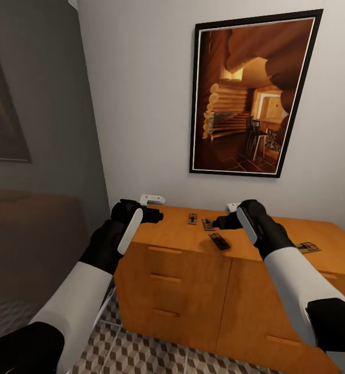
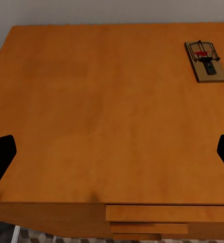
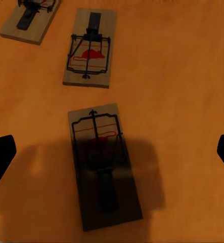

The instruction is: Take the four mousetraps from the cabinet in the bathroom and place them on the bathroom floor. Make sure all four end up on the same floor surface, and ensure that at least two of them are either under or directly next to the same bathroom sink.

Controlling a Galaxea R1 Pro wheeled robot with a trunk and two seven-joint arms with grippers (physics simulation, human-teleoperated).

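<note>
Floor (image 1: 141,353): cube-pattern tiles, nearest, in front of cabinet; no trap on it yet.

Cabinet (image 1: 193,270): orange-brown chest against far wall; all four traps lie flat on top.

Right gripper (image 1: 222,222): over top, jaws spread wide, nothing held. Nearest trap (image 3: 104,164) directly below, between fingertips; long axis runs near-far, roughly crosswise to jaw line. Right arm clearly nearer.

Second trap (image 3: 90,48), third trap (image 3: 30,17): just beyond, farther back.

Fourth trap (image 1: 307,247): well apart, right end.

Left gripper (image 1: 154,214): over left end, open, empty.
</note>
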